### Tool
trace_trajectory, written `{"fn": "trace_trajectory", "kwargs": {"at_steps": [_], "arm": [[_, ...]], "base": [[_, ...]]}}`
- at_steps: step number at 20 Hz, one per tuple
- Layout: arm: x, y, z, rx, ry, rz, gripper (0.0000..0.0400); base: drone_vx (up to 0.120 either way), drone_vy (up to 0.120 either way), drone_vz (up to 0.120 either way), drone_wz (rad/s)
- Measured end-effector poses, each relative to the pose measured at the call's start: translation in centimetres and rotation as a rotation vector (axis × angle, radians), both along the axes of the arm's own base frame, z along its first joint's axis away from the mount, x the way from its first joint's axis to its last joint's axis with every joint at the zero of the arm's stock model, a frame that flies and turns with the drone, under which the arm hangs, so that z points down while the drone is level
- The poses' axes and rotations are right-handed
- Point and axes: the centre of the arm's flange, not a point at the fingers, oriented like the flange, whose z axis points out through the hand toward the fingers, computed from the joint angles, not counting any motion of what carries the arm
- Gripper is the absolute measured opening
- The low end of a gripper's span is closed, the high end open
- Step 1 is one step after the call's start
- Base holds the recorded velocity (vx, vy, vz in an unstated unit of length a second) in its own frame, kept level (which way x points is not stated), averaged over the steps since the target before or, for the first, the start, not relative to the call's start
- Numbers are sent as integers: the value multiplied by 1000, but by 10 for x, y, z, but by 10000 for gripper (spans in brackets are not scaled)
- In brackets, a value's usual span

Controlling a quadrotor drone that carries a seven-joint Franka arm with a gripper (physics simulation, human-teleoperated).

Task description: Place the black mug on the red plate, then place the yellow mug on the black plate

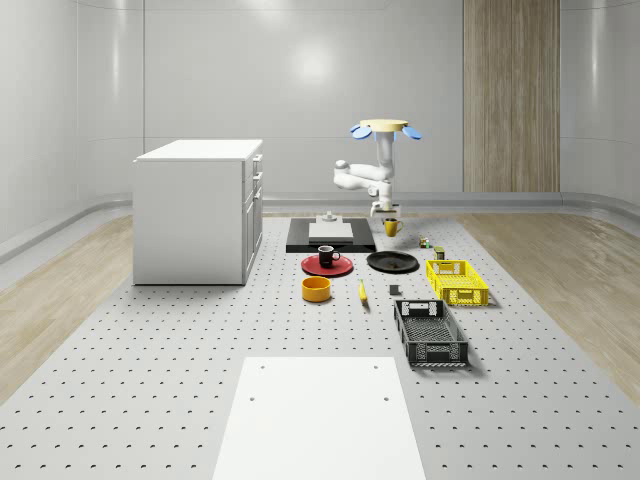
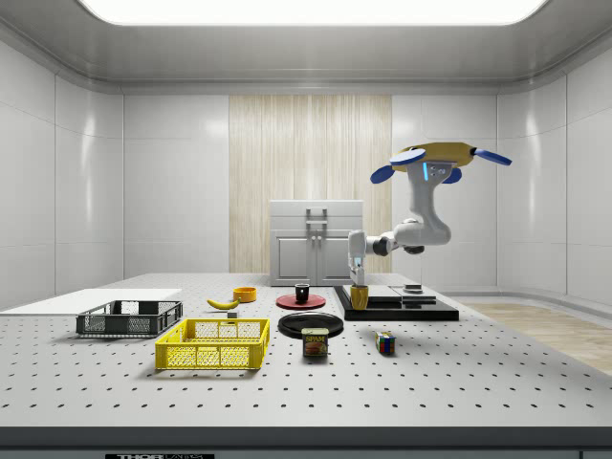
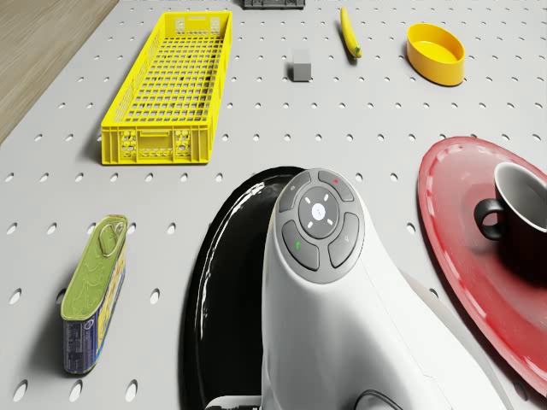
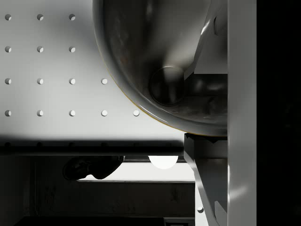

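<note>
The black mug (image 1: 328, 255) already sits on the red plate (image 1: 318, 267). Right of centre in the whole-scene view, the hovering drone (image 1: 385, 128) lowers its gripper (image 1: 386, 212), fingers still open astride the yellow mug's rim. It should close them, lift straight and set the mug centred on the black plate (image 1: 393, 262).

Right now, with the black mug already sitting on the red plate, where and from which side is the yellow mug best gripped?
By the rim wall, from straight above: the yellow mug stands upright with its mouth open upward, so one finger can go inside. The gripper is already at its rim, under the drone hovering beside the black plate.
</note>
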Motion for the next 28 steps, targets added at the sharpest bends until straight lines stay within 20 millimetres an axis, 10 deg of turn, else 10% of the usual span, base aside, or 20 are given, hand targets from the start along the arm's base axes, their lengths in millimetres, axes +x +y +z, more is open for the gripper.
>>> {"fn": "trace_trajectory", "kwargs": {"at_steps": [28], "arm": [[0,0,0,0,0,0,110]], "base": [[117,-24,0,0]]}}
